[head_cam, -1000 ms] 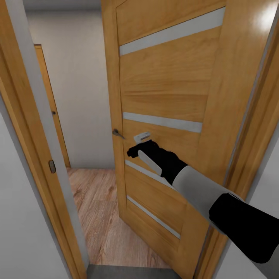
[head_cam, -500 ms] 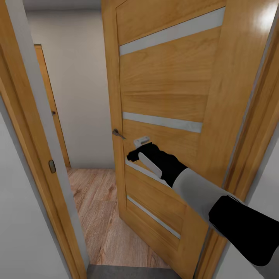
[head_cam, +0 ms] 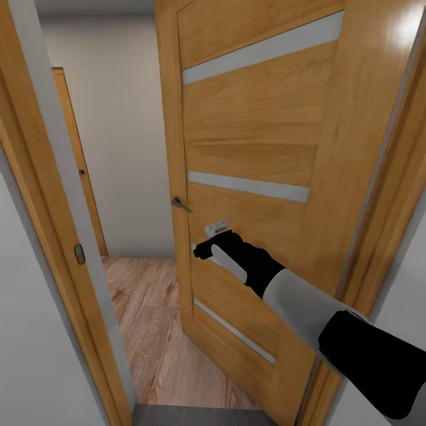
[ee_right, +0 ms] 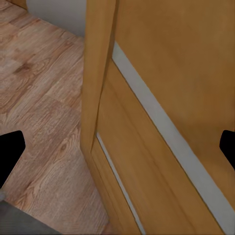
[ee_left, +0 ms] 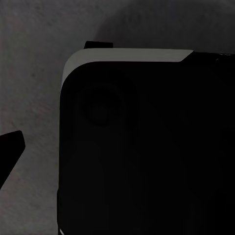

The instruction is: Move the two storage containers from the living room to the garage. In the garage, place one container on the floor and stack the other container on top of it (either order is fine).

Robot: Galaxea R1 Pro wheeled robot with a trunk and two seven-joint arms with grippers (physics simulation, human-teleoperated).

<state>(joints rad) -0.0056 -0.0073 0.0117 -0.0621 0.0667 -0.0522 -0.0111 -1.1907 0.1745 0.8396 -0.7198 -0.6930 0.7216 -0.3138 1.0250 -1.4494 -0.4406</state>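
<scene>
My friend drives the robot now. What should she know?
Right gripper: at the face of the half-open wooden door, below its handle; in the right wrist view its fingertips are wide apart, holding nothing.
Left gripper: fingertip over grey floor beside a dark robot part; open or shut is unclear.
Orange bins: none seen here.
Beyond the door: wood plank floor.
Left to do: get through the doorway, fetch both bins, stack them in the garage.
</scene>
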